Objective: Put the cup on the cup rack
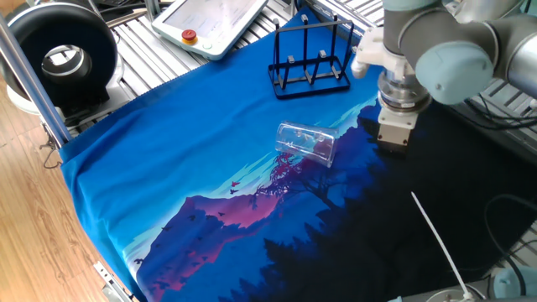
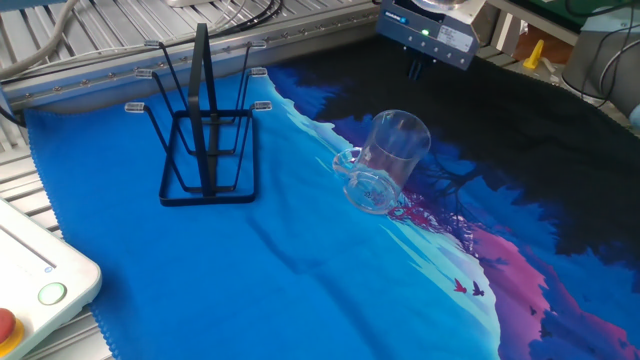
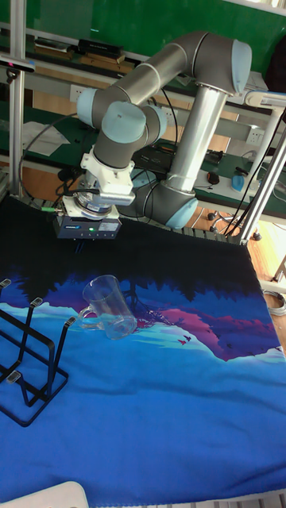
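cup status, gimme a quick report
Gripper above the cloth, holding nothing. Cup on its side, loose. Cup rack empty, nothing between.

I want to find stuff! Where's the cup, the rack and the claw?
cup [image 2: 385,160], the other fixed view, glass side.
cup rack [image 1: 309,59], one fixed view, upright pegs.
claw [image 3: 79,250], tall fixed view, fingertips.

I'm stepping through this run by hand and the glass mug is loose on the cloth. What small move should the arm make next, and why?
Probably shift the two-finger gripper sideways until it is over the clear glass mug, ready to re-grasp. The mug lies on its side on the blue printed cloth, apart from the gripper and short of the black wire rack, whose pegs are bare.
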### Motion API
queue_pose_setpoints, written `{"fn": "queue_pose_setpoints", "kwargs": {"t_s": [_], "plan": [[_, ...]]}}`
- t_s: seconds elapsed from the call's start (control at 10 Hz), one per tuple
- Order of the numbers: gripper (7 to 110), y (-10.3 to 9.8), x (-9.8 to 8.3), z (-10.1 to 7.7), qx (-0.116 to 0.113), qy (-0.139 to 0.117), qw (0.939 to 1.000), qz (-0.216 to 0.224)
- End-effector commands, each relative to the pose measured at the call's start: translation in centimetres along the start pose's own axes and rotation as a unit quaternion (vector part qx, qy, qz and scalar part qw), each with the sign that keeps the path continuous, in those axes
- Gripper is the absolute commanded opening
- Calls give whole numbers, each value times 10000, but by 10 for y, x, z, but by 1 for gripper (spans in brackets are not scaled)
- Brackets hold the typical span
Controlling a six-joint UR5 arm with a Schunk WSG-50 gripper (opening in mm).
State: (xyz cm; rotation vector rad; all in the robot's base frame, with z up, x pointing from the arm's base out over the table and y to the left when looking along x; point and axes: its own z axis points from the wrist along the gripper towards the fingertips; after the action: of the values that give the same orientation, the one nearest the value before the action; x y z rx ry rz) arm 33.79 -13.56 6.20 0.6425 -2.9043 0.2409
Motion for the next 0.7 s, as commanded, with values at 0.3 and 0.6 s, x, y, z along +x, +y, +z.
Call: {"fn": "queue_pose_setpoints", "kwargs": {"t_s": [0.3, 0.6], "plan": [[7, 12, -83, -55, 109, -718, 9972, -189], [7, 13, -120, -63, 252, -964, 9948, -207]]}}
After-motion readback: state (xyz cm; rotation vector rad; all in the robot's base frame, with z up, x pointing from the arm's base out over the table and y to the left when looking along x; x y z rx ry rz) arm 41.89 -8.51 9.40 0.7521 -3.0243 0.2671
